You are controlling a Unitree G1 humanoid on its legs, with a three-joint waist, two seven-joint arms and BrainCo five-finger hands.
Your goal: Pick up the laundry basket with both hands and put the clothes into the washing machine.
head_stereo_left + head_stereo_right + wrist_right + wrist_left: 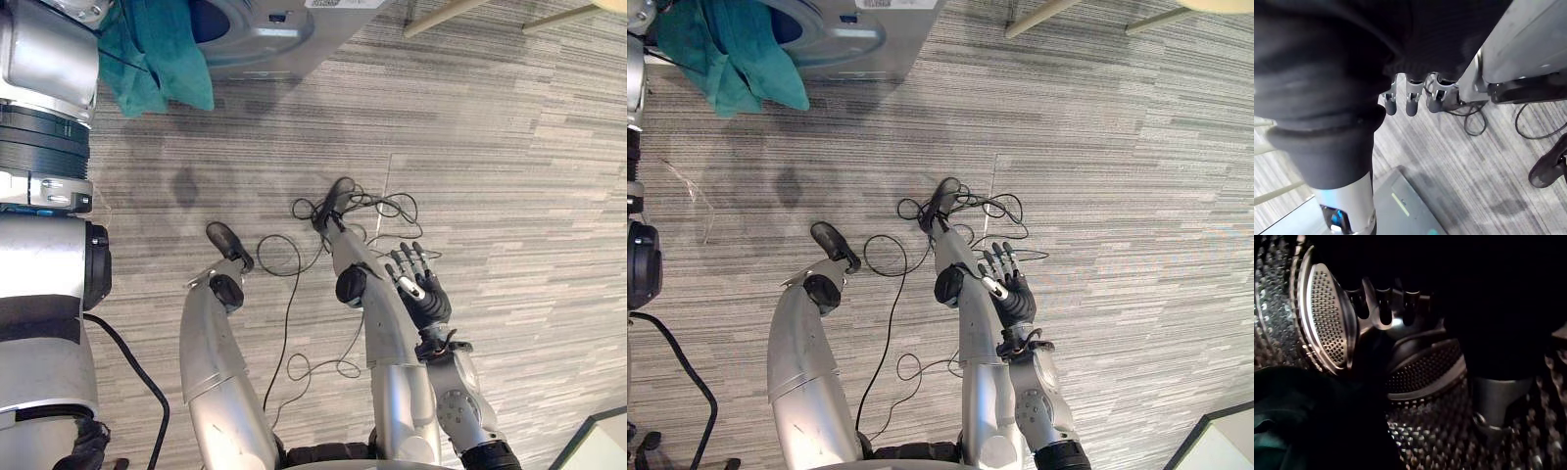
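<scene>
The grey washing machine (279, 44) stands at the top of the eye views, its round door opening facing me. A teal cloth (157, 54) hangs out of the opening and down its front. My left arm reaches up into the opening. In the left wrist view my left hand (1383, 308) is inside the perforated steel drum (1425, 367), fingers relaxed and holding nothing, beside a drum paddle (1327, 318). Dark teal cloth (1273, 440) lies in the drum by the hand. My right hand (421, 284) hangs low at my right side, open and empty.
Grey striped carpet (509, 176) covers the floor before the machine. Pale wooden furniture legs (446, 15) show at the top right. The corner of a flat pale panel (600, 441) sits at the lower right, well away from my right hand.
</scene>
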